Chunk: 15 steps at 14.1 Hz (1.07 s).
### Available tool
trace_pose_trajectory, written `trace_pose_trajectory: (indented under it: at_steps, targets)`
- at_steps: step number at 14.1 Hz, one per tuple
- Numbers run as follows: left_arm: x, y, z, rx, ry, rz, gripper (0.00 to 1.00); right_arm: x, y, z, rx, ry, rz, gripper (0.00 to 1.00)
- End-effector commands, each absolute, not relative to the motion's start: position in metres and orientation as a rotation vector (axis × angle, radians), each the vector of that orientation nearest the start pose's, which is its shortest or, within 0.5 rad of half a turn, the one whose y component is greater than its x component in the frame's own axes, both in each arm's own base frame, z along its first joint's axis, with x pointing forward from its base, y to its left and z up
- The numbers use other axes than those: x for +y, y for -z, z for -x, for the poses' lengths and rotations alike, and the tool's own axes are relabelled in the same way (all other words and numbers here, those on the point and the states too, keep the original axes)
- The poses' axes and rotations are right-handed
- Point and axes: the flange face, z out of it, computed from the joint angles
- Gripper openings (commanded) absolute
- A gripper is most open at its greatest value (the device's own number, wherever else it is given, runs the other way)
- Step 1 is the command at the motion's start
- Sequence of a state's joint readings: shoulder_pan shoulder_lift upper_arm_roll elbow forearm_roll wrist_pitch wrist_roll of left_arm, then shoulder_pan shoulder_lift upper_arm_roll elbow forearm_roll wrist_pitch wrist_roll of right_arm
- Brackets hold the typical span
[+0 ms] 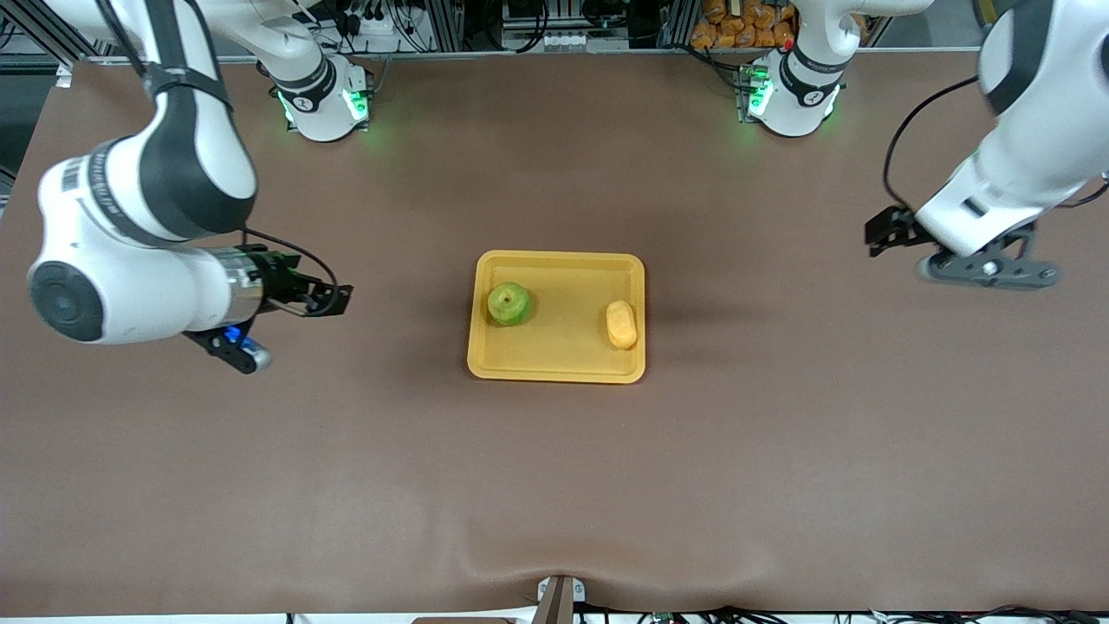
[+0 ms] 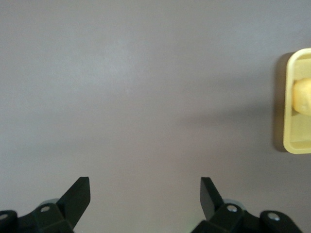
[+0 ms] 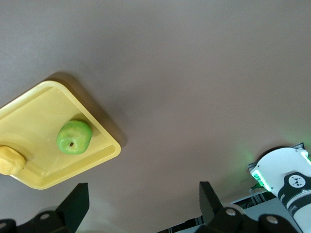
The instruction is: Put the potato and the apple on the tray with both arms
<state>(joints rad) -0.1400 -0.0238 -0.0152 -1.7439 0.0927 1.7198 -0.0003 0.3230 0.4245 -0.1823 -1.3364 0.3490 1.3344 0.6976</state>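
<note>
Hanging over bare table toward the left arm's end, well apart from the tray: left gripper [image 2: 145, 196], fingers [image 2: 77, 196] spread wide, holding nothing, only brown cloth between them in the left wrist view. Reaching in from its green-lit base [image 1: 793, 95], elbow bent high, wrist angled down toward the table [image 1: 780, 451].

Hovering over bare table toward the right arm's end, also well clear of the tray: right gripper [image 3: 144, 199], fingers spread just as wide, gripping nothing. Folding back on itself, big white elbow joint bulging low in the front view, black hand [image 1: 316, 299] pointing toward the tray.

Sitting in the middle of the table: tray [image 1: 556, 368], shallow, yellow-orange, rounded corners, raised rim. Resting in it toward the right arm's end: apple [image 1: 509, 303], round, bright green, dark stem dimple facing up. Lying in it toward the left arm's end, close to the rim: potato [image 1: 621, 324], oval, yellow-orange, matte and bumpy. Lying apart from each other, bare tray floor between them.
</note>
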Motion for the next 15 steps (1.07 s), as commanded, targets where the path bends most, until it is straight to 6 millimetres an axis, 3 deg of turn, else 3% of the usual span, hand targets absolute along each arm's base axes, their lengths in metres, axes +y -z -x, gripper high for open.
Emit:
trace_pose_trajectory:
  at_steps: [1, 6, 9, 12, 15]
  targets:
    - [-0.080, -0.611, -0.554, 0.288, 0.038, 3.100, 1.00, 0.126, -0.487, -0.623, 0.726, -0.720, 2.855, 1.00]
    - [-0.071, -0.623, -0.532, 0.270, -0.093, 3.082, 1.00, 0.075, -0.505, -0.626, 0.519, -0.647, 2.847, 1.00]
    - [-0.066, -0.637, -0.531, 0.250, -0.058, 3.086, 1.00, 0.050, -0.510, -0.625, 0.394, -0.633, 2.858, 1.00]
    - [-0.067, -0.636, -0.526, 0.225, -0.105, 3.085, 1.00, 0.034, -0.537, -0.625, 0.363, -0.543, 3.003, 1.00]
    - [-0.066, -0.639, -0.532, 0.219, -0.037, 3.068, 1.00, 0.013, -0.563, -0.620, 0.123, -0.462, 3.102, 1.00]
